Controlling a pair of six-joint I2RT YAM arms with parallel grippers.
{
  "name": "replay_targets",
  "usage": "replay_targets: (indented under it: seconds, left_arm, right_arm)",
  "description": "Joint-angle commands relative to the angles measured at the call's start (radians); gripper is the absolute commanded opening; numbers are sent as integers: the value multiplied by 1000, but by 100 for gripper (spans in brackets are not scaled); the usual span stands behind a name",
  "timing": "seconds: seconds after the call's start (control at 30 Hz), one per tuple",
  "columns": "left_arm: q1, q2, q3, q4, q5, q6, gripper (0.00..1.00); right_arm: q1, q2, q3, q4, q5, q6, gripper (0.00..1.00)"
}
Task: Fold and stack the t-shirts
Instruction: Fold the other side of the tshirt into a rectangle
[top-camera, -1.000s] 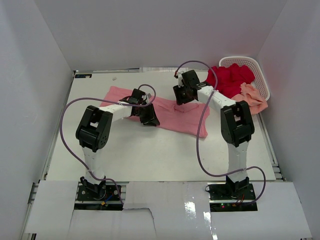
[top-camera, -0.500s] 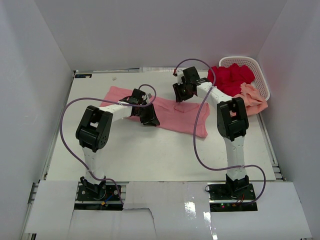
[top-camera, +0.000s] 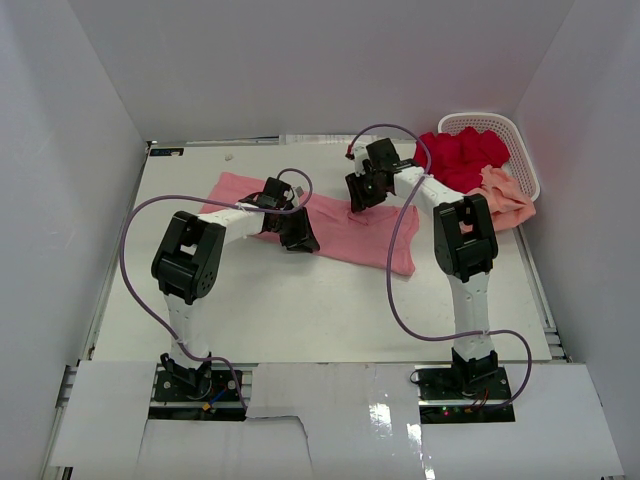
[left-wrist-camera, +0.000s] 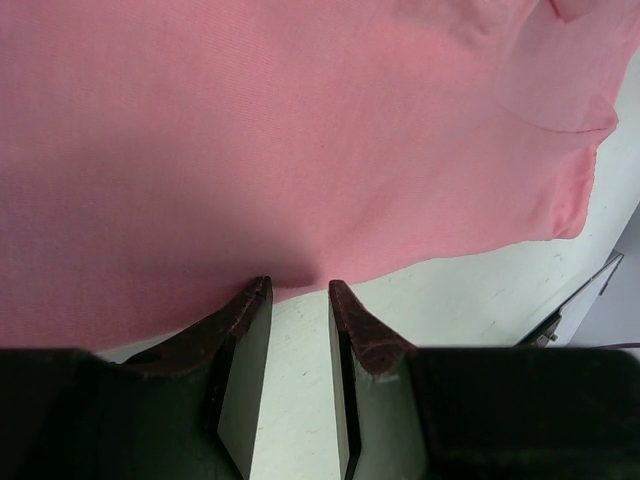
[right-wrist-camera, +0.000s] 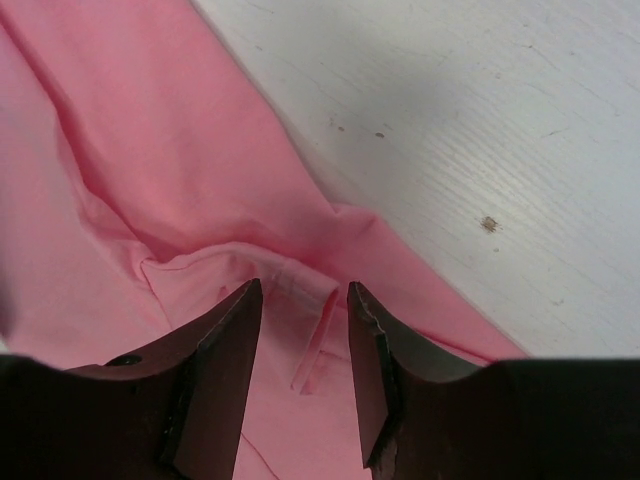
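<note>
Top view: a white surface (top-camera: 300, 300) inside white walls, w/ two arms reaching out from its near edge. A pink t-shirt (top-camera: 350, 235) is laid out, creased and already folded lengthwise, across the middle-to-far part of the surface. A white basket (top-camera: 522, 150) is seen at the far right corner. A red t-shirt (top-camera: 458, 160) is heaped in it and over its rim, and a peach t-shirt (top-camera: 505, 200) is draped at its near side. The left gripper (left-wrist-camera: 298, 288) is set at the pink t-shirt's near edge, jaws parted, tips touching the hem, bare surface seen btwn them; nothing is held. The right gripper (right-wrist-camera: 303, 292) is poised over a folded-over flap at the far edge w/ jaws apart, also holding nothing. Risks, as judged: if only one cloth layer is pinched, or the hem slides off the left tips, the pink t-shirt could be dragged & bunched rather than folded; uneven lifts by the two arms could skew the fold. The pink t-shirt's long axis runs diagonally, far left to near right; the neckline appears to sit at the right end.
</note>
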Motion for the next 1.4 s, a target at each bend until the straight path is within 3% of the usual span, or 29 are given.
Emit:
replay_targets:
  seconds: [0.0,0.17,0.2,0.27,0.5,0.87,0.9,1.0,1.1,1.37]
  left_arm:
    - [-9,-58,-6,-22,-1,13,41]
    - [-9,-53,-6,-22,-1,13,41]
    - [-9,-53,-6,-20,-3,15,41]
    - [-9,-53,-9,-22,-4,15,41]
    - [-9,-51,-15,-20,-3,15,41]
    - [-9,-51,-24,-20,-4,15,41]
    - [-9,-53,-26,-20,-4,15,41]
    - [-9,-56,-29,-20,-7,16,41]
    - [-9,-53,-29,-20,-6,16,41]
    - [-10,-59,-23,-20,2,13,41]
  right_arm:
    - [-14,-24,-5,-9,-48,-10,46]
    - [-14,-30,-11,-6,-52,-8,22]
    - [-15,-30,-8,-6,-57,-10,14]
    - [-17,-32,-6,-6,-61,-10,8]
    - [-21,-21,44,26,-100,-15,8]
    - [-37,101,258,51,-212,-4,8]
    - [-37,109,274,51,-216,-10,11]
    - [-37,134,278,58,-222,-31,47]
    - [-41,114,230,96,-241,-30,54]
    - [-45,-111,-6,187,-166,7,57]
